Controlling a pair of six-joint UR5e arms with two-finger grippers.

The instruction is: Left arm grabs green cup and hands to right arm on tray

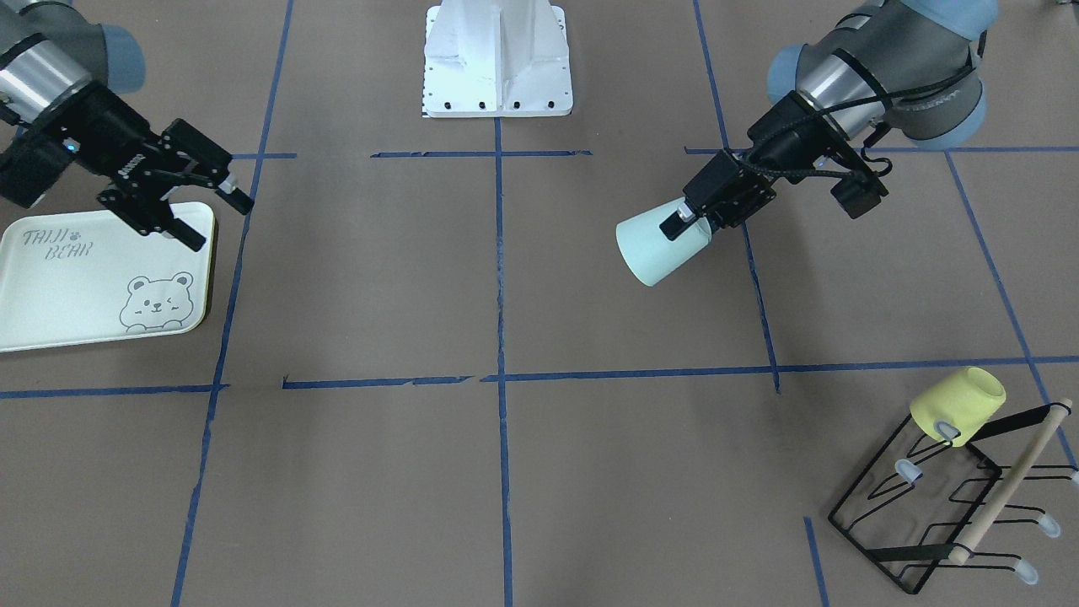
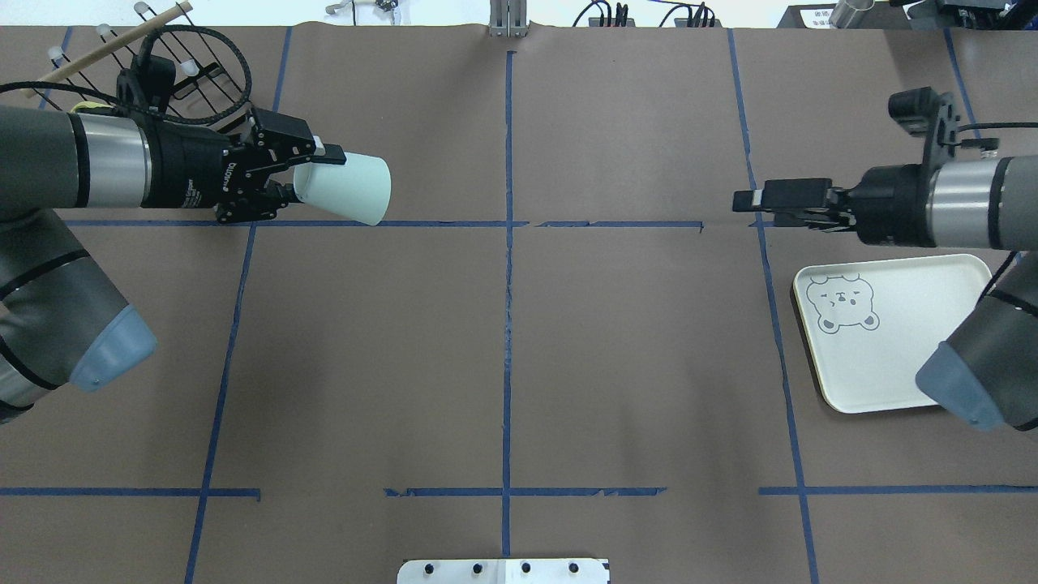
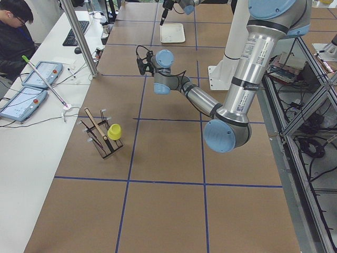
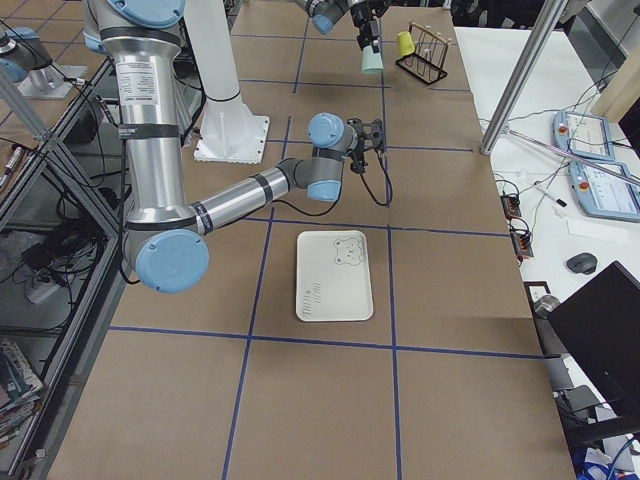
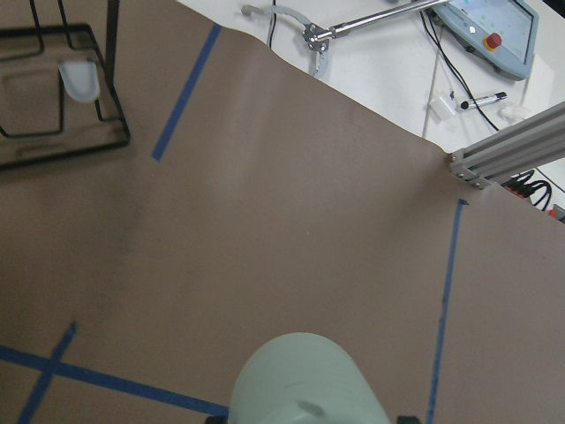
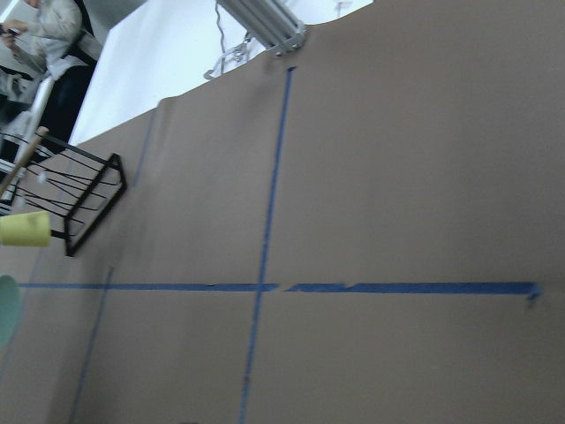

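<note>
My left fingers (image 1: 674, 224) clamp the green cup (image 1: 651, 250) sideways above the surface (image 1: 379, 278); my right fingers (image 1: 187, 235) are spread and empty, near the tray (image 1: 59, 303).

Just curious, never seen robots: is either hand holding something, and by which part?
Left hand pinches the green cup by its narrower end; right hand holds nothing.

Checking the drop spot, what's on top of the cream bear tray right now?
Nothing rests on the pale cream rectangular tray; only its bear drawing and lettering show. Overhead, the silver-grey right arm covers one corner, which the right side view shows bare.
</note>
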